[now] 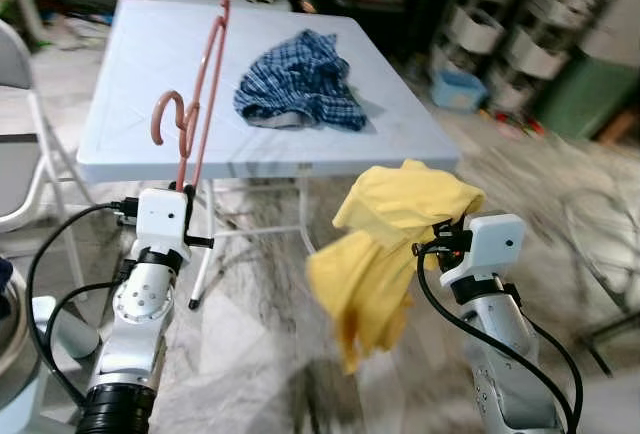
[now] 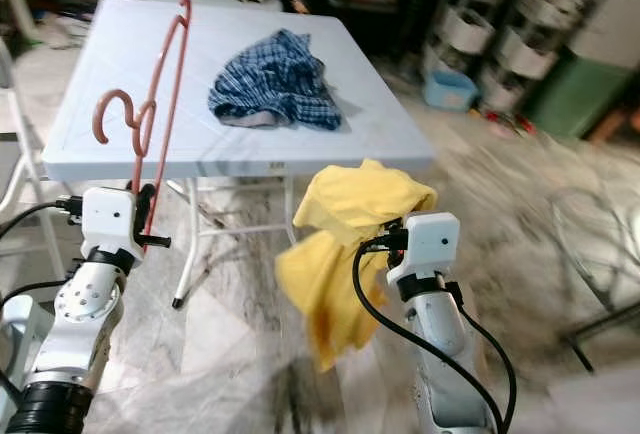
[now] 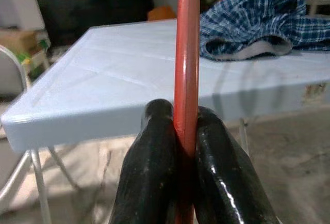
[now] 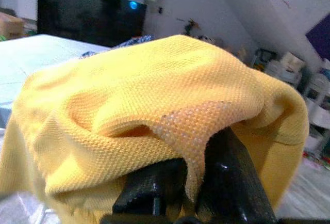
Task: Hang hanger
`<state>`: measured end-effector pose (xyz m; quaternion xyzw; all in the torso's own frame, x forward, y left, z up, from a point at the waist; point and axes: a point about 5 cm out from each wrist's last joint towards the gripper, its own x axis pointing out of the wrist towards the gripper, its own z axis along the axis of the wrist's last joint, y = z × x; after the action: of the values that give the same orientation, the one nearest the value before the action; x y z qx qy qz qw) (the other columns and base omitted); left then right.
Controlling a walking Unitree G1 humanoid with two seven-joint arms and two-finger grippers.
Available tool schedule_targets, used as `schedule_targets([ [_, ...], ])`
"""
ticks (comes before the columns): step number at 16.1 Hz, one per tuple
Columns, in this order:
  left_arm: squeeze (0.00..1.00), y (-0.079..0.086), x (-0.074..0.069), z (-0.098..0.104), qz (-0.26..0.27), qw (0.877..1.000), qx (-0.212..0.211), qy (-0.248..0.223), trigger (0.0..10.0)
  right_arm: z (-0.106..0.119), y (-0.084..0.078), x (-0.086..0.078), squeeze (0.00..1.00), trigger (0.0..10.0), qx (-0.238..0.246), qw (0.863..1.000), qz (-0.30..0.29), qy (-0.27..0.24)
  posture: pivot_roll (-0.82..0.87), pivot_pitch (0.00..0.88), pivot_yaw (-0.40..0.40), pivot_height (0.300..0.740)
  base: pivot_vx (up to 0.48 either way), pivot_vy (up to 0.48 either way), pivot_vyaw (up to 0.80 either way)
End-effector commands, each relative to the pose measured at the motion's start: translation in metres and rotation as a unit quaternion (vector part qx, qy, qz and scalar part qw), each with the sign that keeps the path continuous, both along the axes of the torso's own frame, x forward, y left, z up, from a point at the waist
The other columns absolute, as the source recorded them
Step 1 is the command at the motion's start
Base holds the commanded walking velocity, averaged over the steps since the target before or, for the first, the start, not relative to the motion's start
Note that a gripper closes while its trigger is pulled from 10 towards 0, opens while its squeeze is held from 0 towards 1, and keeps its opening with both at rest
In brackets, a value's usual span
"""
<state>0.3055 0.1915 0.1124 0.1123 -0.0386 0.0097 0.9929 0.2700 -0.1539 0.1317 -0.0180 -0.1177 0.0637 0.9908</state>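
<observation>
1. Your left gripper [image 3: 186, 146] sits low on your left, in front of the table's near edge. Its fingers [image 3: 154, 172] are pinched tight on the hanger [image 1: 200, 94].
2. The hanger is pink-red, stands nearly upright out of that grip, hook [image 1: 168, 114] curling to the left, top end reaching up over the table [image 1: 140, 94].
3. Your right gripper [image 4: 201, 182] is low on your right, clamped on the shirt [image 1: 390, 244]. The yellow shirt is draped over the fingers and hangs down toward the marble floor [image 1: 260, 334].
4. Further back, a blue plaid cloth [image 1: 300, 82] lies bunched on the white table.
5. A white chair [image 1: 25, 134] stands left of the table. Cluttered shelves [image 1: 510, 34] are far right, blurred.
</observation>
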Motion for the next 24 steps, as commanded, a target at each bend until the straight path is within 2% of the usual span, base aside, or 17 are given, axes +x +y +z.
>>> schedule_targets([
  [1,0.0,-0.008,0.001,0.003,-0.019,1.0,0.005,-0.002,10.0,0.008,-0.006,0.003,0.0,10.0,-0.007,1.0,-0.008,-0.016,0.24,0.019,-0.192,0.74,0.405,0.0,0.0],
  [6,0.0,-0.008,-0.005,0.0,-0.019,1.0,0.002,0.009,10.0,0.006,-0.005,0.008,0.0,10.0,0.007,1.0,-0.012,-0.01,0.25,0.029,-0.196,0.74,0.433,0.0,0.0],
  [8,0.0,-0.01,-0.003,-0.004,-0.027,0.999,0.004,0.021,10.0,0.001,-0.006,0.008,0.0,10.0,0.022,0.999,-0.023,-0.002,0.25,0.03,-0.18,0.74,0.433,0.0,-0.8],
  [10,0.0,-0.019,0.006,-0.01,-0.053,0.997,0.005,0.048,10.0,-0.003,-0.009,0.006,0.0,10.0,0.048,0.998,-0.047,-0.003,0.24,0.026,-0.145,0.74,0.141,0.0,-0.8],
  [14,0.0,-0.041,0.02,-0.006,-0.114,0.992,0.022,0.052,10.0,-0.011,-0.013,-0.002,0.0,10.0,0.064,0.994,-0.089,-0.003,0.19,0.005,-0.057,0.74,0.0,0.0,-0.26],
  [18,0.0,-0.058,0.032,-0.002,-0.147,0.988,0.023,0.053,10.0,-0.019,-0.019,-0.011,0.0,10.0,0.069,0.99,-0.123,-0.002,0.13,0.0,-0.006,0.74,0.0,0.0,0.0],
  [24,0.0,-0.063,0.04,-0.001,-0.163,0.984,0.032,0.062,10.0,-0.021,-0.025,-0.012,0.0,10.0,0.094,0.983,-0.154,-0.008,0.13,0.0,0.026,0.74,0.0,0.0,0.0],
])
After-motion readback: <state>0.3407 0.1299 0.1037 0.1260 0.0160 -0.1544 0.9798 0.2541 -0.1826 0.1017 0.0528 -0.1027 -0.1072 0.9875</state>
